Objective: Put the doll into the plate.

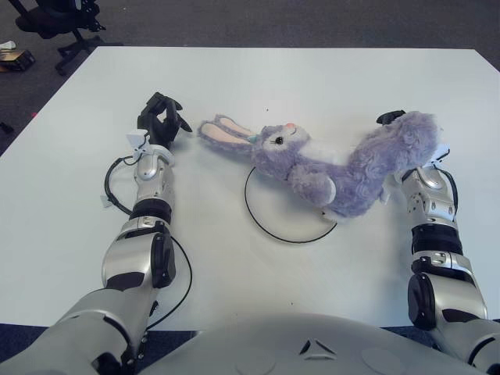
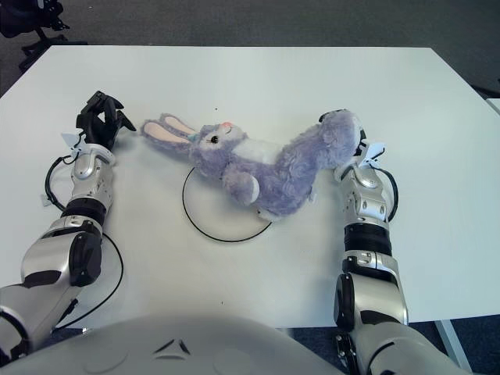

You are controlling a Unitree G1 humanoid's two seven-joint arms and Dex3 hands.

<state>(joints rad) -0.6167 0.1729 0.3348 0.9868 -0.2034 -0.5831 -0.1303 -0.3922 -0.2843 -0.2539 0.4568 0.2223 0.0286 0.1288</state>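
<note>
A purple plush rabbit doll (image 1: 328, 168) lies on its side across the far part of a white plate with a thin black rim (image 1: 258, 220). Its head and pink-lined ears (image 1: 223, 133) reach past the rim to the left, and its hind end lies off the rim to the right. My right hand (image 1: 394, 125) is at the doll's hind end, mostly hidden by the fur, with one dark fingertip showing over the top; it grips the doll. My left hand (image 1: 160, 119) is just left of the ear tips, fingers nearly closed, holding nothing.
The white table (image 1: 312, 78) fills the view, with dark floor beyond its far edge. An office chair base (image 1: 66, 43) and a small object (image 1: 14, 58) stand on the floor at the far left. A black cable (image 1: 109, 187) loops beside my left forearm.
</note>
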